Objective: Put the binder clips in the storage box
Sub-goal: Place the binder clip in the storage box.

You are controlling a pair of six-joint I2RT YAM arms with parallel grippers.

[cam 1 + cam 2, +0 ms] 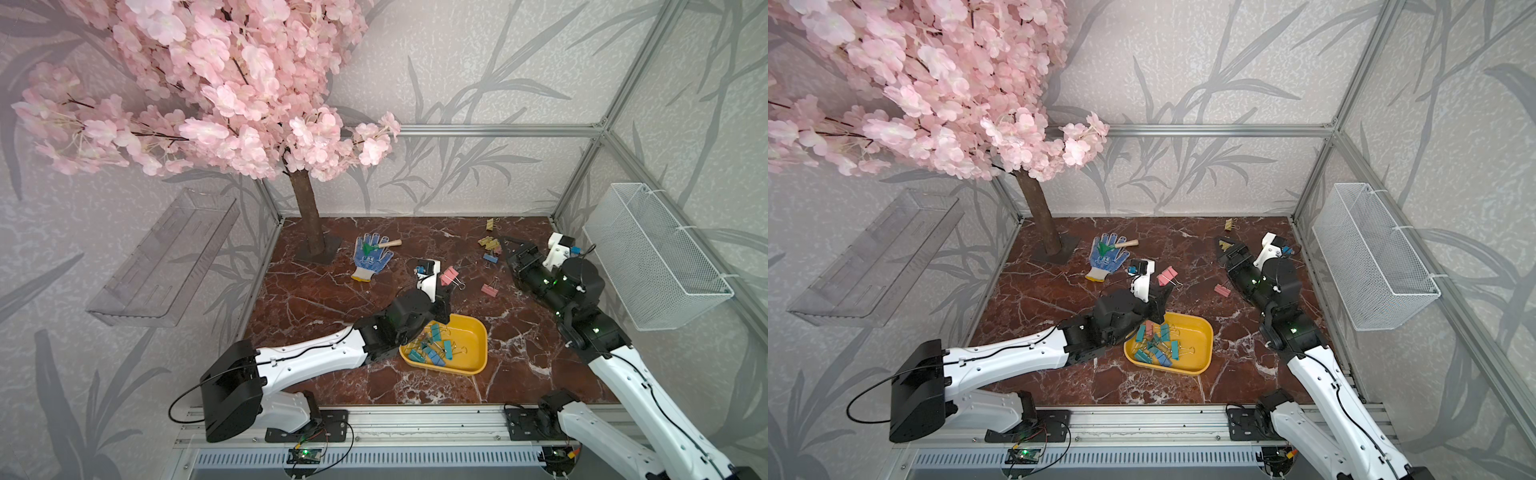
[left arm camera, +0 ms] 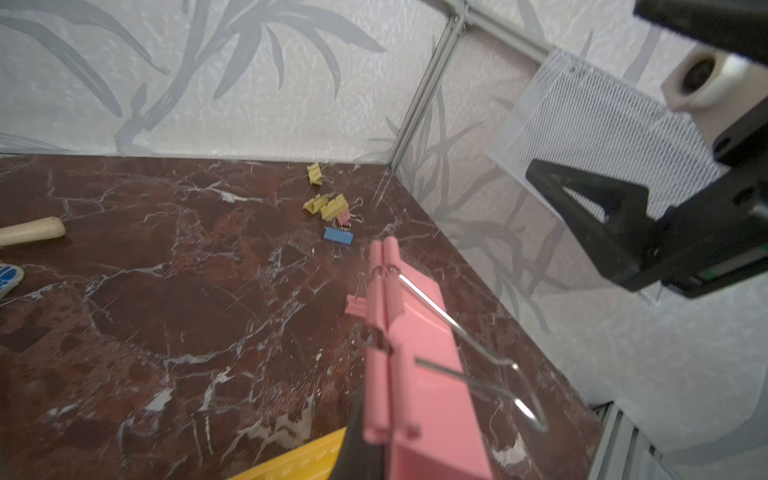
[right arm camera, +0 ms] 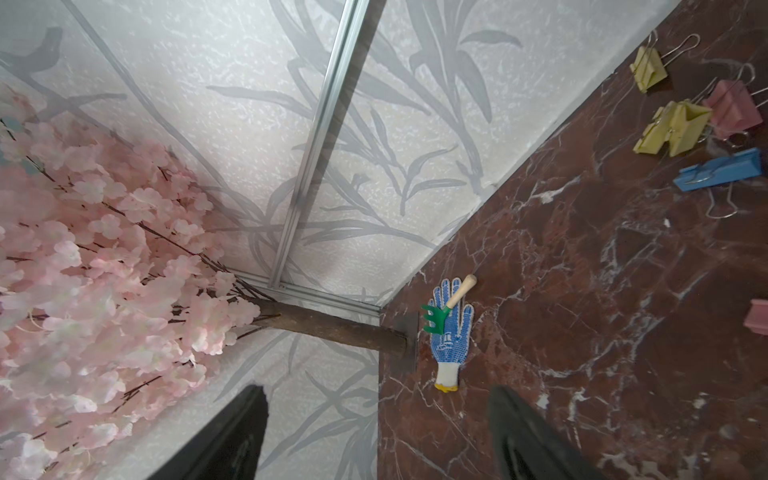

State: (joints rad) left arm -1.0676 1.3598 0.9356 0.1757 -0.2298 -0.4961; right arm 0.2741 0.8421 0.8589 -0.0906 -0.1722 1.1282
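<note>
While our left gripper (image 1: 446,291) pinched a pink clip (image 2: 415,374) (by the storage box (image 1: 471,332)), our right gripper (image 3: 378,395) gaped empty. Teal clips (image 1: 434,332) lay boxed; yellow ones (image 1: 487,242) loose.

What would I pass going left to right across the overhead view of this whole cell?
In a top view: clear acrylic shelf → tree trunk → blue dotted glove → held pink binder clip → loose pink binder clip → white wire mesh basket.
</note>
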